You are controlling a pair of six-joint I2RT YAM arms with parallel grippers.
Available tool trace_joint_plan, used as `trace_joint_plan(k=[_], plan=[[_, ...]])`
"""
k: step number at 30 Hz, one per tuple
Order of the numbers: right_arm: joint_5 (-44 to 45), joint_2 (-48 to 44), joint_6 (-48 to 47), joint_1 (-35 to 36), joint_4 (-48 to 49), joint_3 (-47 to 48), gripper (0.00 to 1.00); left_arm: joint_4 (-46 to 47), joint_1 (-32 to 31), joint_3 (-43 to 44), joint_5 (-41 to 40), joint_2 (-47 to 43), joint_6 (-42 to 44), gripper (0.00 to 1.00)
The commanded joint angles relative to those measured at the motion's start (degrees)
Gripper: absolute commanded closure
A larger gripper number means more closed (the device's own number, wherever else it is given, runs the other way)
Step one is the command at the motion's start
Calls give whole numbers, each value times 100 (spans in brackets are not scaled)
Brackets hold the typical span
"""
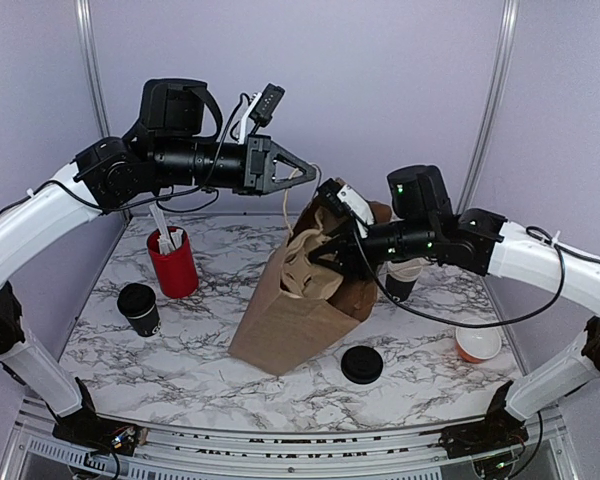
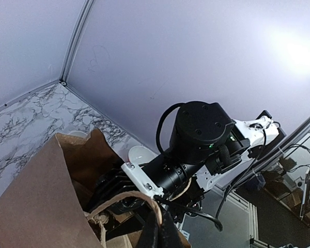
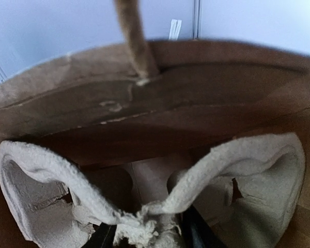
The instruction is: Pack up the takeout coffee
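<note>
Left fingers [image 1: 298, 171] pressed together on handle [image 1: 285, 205] | right fingers [image 3: 195, 236] pinch pulp carrier [image 3: 51, 170] inside paper bag [image 1: 285, 325] | risk: carrier snags bag wall and I tip it | takeout coffee [image 1: 138, 306] unpacked, left tabletop [image 1: 200, 370]

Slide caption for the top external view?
Left gripper pinches paper bag by its handle; right gripper holds pulp cup carrier inside; black coffee cup stands outside.

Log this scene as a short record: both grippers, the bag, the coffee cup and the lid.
left gripper: shut on bag handle, holding it up
right gripper: partly open around pulp cup carrier inside bag mouth
paper bag: open, tilted
takeout coffee: upright beside red holder, not packed
black lid: lying flat in front of bag
</note>
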Motion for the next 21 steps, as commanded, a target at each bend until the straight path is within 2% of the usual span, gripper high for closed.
trace_joint_plan(k=[1, 9, 14, 21], plan=[[366, -108, -356, -19, -1439, 861, 63, 870, -11, -231, -112, -136, -501, 100], [599, 512, -499, 149, -2544, 1657, 62, 1362, 180, -955, -238, -491, -870, 100], [807, 977, -449, 282, -2662, 2058, 64, 1974, 542, -1735, -61, -862, -1379, 100], [1136, 1395, -241, 361, -2511, 2455, 65, 2125, 755, -2151, -16, -1191, -1492, 100]])
